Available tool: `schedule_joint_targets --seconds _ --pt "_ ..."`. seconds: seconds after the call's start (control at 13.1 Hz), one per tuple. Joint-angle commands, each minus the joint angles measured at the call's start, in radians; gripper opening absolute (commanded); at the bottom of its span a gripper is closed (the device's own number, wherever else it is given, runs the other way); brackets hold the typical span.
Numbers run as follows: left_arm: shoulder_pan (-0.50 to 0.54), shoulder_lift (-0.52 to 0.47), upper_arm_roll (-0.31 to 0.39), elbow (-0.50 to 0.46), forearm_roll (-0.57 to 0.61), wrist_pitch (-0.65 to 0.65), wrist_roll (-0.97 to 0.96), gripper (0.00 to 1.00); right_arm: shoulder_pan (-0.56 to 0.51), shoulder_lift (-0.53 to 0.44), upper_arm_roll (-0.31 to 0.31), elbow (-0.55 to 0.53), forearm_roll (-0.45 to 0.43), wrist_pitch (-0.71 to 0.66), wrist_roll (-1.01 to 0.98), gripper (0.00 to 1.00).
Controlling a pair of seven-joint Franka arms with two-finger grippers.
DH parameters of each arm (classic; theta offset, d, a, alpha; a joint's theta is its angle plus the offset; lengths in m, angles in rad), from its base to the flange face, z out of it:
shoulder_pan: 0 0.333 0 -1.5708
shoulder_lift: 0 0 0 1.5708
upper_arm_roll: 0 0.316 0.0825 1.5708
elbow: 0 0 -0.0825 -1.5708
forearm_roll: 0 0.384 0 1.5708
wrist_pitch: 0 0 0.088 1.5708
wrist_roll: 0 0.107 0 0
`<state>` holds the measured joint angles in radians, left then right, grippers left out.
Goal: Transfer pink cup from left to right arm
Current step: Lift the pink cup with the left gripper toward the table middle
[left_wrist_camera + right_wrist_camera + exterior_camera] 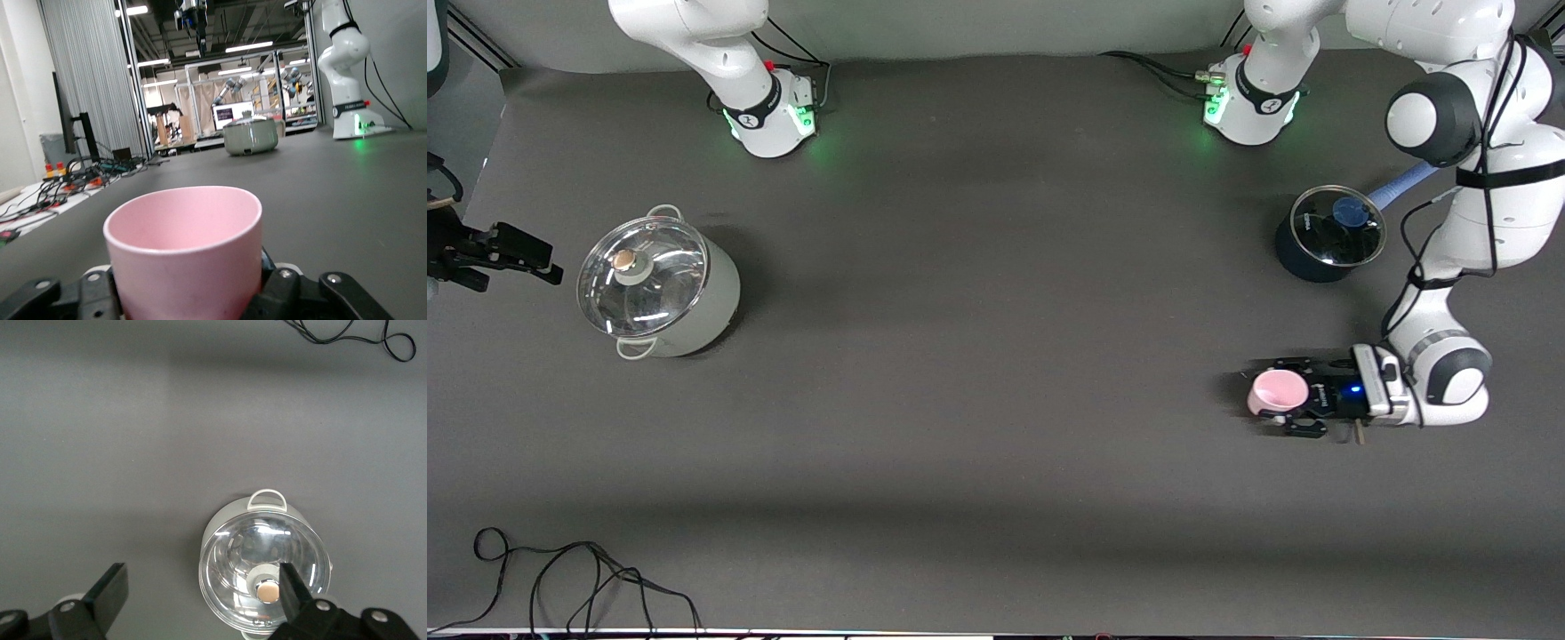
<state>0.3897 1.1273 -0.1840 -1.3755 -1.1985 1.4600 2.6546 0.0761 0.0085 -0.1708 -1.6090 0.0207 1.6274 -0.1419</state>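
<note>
Grey matting covers my table (996,356), a loose cable (560,578) trailing near its front edge. At the left arm's end, the left gripper (1294,403) clasps the pink cup (1276,392) upright; contact with the matting I can't judge. My right gripper (507,253) waits spread wide beside the lidded off-white pot (658,289), partly cut off.

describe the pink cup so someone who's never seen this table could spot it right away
Start at the left arm's end of the dark table, where a small dark pot with a glass lid and blue handle stands. Nearer to the front camera than that pot, the left gripper has its fingers on either side of the pink cup. It is upright, handleless, lidless, far smaller than either pot, and the only pink thing.
</note>
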Motion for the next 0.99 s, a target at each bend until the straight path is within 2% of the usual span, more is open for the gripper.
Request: schedule_joint_targets --seconds 0.0,0.31,0.53,0.69,0.92 --pt "-0.020 -0.023 -0.111 0.010 -0.016 0.099 -0.077 0.00 0.010 -0.015 -0.012 -0.002 0.019 -0.009 0.045 1.00" --pt "-0.055 -0.023 -0.362 0.006 -0.076 0.443 -0.099 0.00 0.013 -0.038 -0.010 -0.005 0.027 -0.049 0.301 1.00" --pt "-0.141 -0.023 -0.478 0.007 -0.191 0.700 -0.099 0.00 0.014 -0.053 -0.010 -0.006 0.042 -0.077 0.580 1.00" --pt "-0.178 -0.026 -0.581 0.007 -0.239 0.892 -0.099 0.00 0.014 -0.055 -0.004 -0.003 0.042 -0.077 0.597 1.00" --pt "-0.198 -0.026 -0.815 0.009 -0.239 1.274 -0.114 0.00 0.037 -0.052 0.005 0.018 0.042 -0.077 0.623 1.00"
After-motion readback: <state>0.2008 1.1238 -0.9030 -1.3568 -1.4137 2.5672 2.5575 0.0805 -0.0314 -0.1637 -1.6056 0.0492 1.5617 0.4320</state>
